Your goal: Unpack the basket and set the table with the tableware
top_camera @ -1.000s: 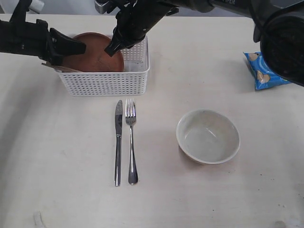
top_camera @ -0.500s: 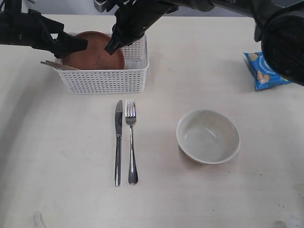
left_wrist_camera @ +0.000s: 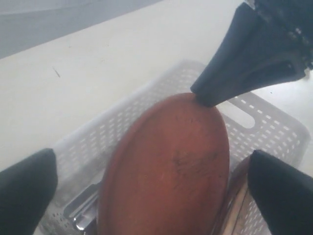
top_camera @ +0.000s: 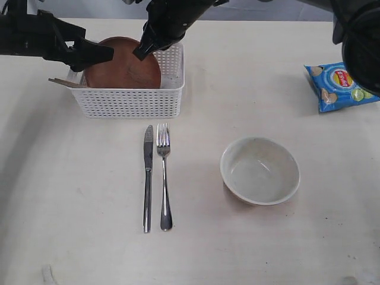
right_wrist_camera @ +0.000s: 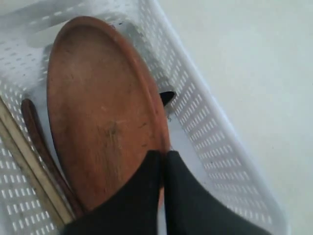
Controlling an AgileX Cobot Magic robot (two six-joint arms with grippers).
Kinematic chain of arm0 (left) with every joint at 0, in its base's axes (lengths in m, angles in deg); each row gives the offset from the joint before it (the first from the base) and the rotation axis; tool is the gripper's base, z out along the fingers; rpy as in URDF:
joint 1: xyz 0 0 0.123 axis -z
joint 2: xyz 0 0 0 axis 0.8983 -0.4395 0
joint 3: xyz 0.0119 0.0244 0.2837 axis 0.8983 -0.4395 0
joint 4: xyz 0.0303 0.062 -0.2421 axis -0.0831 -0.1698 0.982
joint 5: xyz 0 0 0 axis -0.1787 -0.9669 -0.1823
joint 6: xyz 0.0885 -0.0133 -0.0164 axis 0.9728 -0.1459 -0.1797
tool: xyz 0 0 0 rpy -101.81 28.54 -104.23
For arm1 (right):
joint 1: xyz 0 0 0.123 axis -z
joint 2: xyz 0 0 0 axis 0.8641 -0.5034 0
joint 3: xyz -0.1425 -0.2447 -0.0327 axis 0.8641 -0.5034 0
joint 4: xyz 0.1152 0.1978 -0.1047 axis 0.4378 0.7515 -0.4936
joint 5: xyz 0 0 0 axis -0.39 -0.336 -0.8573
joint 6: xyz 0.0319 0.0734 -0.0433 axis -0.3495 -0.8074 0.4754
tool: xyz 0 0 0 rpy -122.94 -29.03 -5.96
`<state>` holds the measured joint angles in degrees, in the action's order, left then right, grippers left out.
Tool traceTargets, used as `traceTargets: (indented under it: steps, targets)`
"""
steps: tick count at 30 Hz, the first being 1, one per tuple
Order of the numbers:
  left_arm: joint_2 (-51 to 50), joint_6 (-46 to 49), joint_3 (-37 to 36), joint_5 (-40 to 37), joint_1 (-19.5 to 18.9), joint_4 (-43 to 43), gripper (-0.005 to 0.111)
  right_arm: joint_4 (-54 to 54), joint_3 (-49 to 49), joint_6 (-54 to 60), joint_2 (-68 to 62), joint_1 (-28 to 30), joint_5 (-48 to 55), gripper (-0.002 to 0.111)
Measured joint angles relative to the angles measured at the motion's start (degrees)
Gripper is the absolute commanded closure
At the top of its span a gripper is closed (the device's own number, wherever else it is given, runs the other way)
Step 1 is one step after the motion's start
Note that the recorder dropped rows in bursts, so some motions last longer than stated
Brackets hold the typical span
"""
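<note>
My right gripper [top_camera: 144,52] [right_wrist_camera: 163,155] is shut on the rim of the reddish-brown plate [top_camera: 123,65] [right_wrist_camera: 100,112] [left_wrist_camera: 168,166], holding it tilted up inside the white basket [top_camera: 133,102] [right_wrist_camera: 205,127] [left_wrist_camera: 98,142]. Open, my left gripper [top_camera: 98,54] [left_wrist_camera: 151,183] straddles the plate's left edge. The wooden spoon [right_wrist_camera: 41,147] and chopsticks [top_camera: 65,83] [right_wrist_camera: 24,161] lie in the basket beside the plate. Steel cutlery shows under the plate. Knife [top_camera: 147,178] and fork [top_camera: 164,175] lie side by side in front of the basket. The cream bowl [top_camera: 260,171] stands to their right.
A blue chip bag [top_camera: 335,86] lies near the table's right edge. The pale tabletop [top_camera: 71,196] stretches in front of and left of the basket.
The plate has been tipped and lifted higher in the basket by my right gripper. The left gripper has opened at the plate's left edge.
</note>
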<state>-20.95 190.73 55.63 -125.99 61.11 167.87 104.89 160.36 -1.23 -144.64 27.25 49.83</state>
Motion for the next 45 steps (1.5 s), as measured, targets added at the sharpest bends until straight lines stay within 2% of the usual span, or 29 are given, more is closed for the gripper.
traceTargets:
  steps: [18, 22, 25, 31, 38, 42, 45]
  targets:
    - [0.0, -0.5, 0.0, -1.0, 0.0, 0.0, 0.01, -3.5, 3.0, -1.2, 5.7, 0.7, 3.5, 0.109]
    - [0.0, -4.7, 0.0, -1.0, 0.0, 0.0, 0.01, -0.8, 3.0, -3.4, 5.7, 1.4, 6.6, 0.109]
    - [0.0, -9.9, 0.0, 0.7, 0.0, -0.4, 0.016, 1.2, 3.0, -4.6, 5.0, 3.0, 8.8, 0.109]
    - [-2.3, -17.5, 0.3, 0.7, 1.0, -1.5, 0.044, 4.2, 3.0, -6.1, 4.0, 6.0, 12.2, 0.109]
    - [-5.3, -18.1, 1.2, 0.8, 5.0, -0.9, 0.032, 6.3, 3.0, -6.3, 3.8, 6.7, 13.3, 0.109]
    - [-6.0, -18.3, 1.2, 2.5, 5.4, -1.2, 0.035, 6.5, 3.0, -6.3, 3.8, 6.7, 13.4, 0.109]
    - [-6.2, -18.4, 1.2, 3.1, 5.4, -1.2, 0.044, 6.5, 3.0, -6.3, 3.8, 6.7, 13.4, 0.109]
